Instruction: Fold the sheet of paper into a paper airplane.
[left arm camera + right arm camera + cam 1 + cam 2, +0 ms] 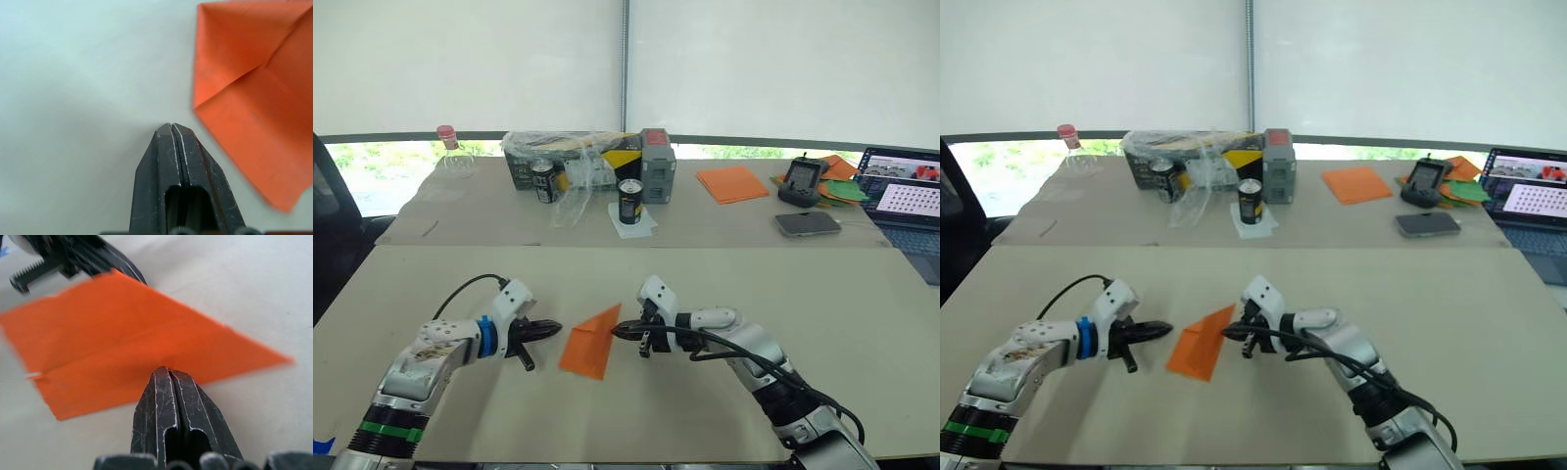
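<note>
Both closed jaws flank the paper airplane (590, 342).

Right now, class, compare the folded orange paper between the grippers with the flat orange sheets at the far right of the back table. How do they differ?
The folded paper is a creased, pointed wedge; the far orange sheets lie flat and squarish, uncreased. The folded paper sits on the near table between the left gripper and right gripper, both shut; the far sheets lie untouched near a phone. Both are the same bright orange.
</note>
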Motion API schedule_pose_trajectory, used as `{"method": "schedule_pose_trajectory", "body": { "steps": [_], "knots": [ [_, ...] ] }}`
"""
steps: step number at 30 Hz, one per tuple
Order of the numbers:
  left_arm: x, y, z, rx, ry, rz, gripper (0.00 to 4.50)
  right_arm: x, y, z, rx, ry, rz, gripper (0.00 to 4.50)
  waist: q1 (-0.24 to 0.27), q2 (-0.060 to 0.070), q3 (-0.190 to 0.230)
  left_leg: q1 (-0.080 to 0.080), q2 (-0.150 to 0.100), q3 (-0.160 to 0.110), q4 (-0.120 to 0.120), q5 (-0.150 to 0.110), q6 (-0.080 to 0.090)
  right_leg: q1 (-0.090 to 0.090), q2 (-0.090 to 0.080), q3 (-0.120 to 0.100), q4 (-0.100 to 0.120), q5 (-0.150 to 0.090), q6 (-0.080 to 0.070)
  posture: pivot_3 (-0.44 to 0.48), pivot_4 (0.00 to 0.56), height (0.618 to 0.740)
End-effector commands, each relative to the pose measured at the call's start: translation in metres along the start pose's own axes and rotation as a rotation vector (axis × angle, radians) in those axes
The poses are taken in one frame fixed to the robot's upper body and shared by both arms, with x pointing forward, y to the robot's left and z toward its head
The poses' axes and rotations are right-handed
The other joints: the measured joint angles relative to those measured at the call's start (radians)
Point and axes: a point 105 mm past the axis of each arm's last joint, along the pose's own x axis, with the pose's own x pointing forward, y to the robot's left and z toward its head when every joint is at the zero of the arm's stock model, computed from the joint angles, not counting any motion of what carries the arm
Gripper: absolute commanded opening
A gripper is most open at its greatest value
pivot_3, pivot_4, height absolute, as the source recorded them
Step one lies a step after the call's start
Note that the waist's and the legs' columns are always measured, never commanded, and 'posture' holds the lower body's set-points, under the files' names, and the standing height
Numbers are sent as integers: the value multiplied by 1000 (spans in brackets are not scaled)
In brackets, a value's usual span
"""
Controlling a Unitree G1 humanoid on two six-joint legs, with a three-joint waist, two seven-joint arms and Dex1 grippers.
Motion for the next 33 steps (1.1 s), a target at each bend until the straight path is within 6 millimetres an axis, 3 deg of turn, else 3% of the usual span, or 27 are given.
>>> {"method": "schedule_pose_trajectory", "body": {
  "steps": [1, 8, 13, 20, 24, 29, 33],
  "knots": [
    [0, -6, 6, 9, -42, -21, 23, 6, 3, 11, -53, -27, 21, 0, 1, 0, 0, 0, 0, 0, 0, 0, 0, 0, 0, 0, 0, 0, 0, 0, 150, 740],
    [6, -13, 10, -5, -76, -24, 23, 11, 6, 5, -57, -7, 25, 0, -2, 0, 0, 0, 0, 0, 0, 0, 0, 0, 0, 0, 2, 0, 0, 0, 150, 740],
    [4, -2, 16, -1, -101, 25, 23, 2, 3, 5, -65, -2, 5, 0, -1, 0, 0, 0, 0, 0, 0, 0, 0, 0, 0, 0, 2, 0, 0, 0, 150, 740],
    [21, -16, 17, -10, -114, -20, 23, -8, 2, 26, -111, -38, -14, 0, 0, 0, 0, 0, 0, 0, 0, 0, 0, 0, 0, 0, 2, 0, 0, 0, 150, 740],
    [32, -31, 19, -22, -125, -58, 23, -12, 4, 48, -152, -96, -22, 0, -1, 0, 0, 0, 0, 0, 0, 0, 0, -1, 0, 0, 2, 0, 0, 0, 150, 740],
    [36, -37, 18, -27, -121, -66, 23, -6, 14, 53, -145, -107, 23, 0, -1, 0, 0, 0, 0, 0, 0, 0, 0, -1, 0, 0, 2, 0, 0, 0, 150, 740],
    [34, -34, 16, -30, -111, -51, 23, 9, 22, 44, -57, -134, 70, 0, -2, 0, 0, 0, 0, 0, 0, 0, 0, -1, 0, 0, 2, 0, 0, 0, 150, 740]
  ]
}}
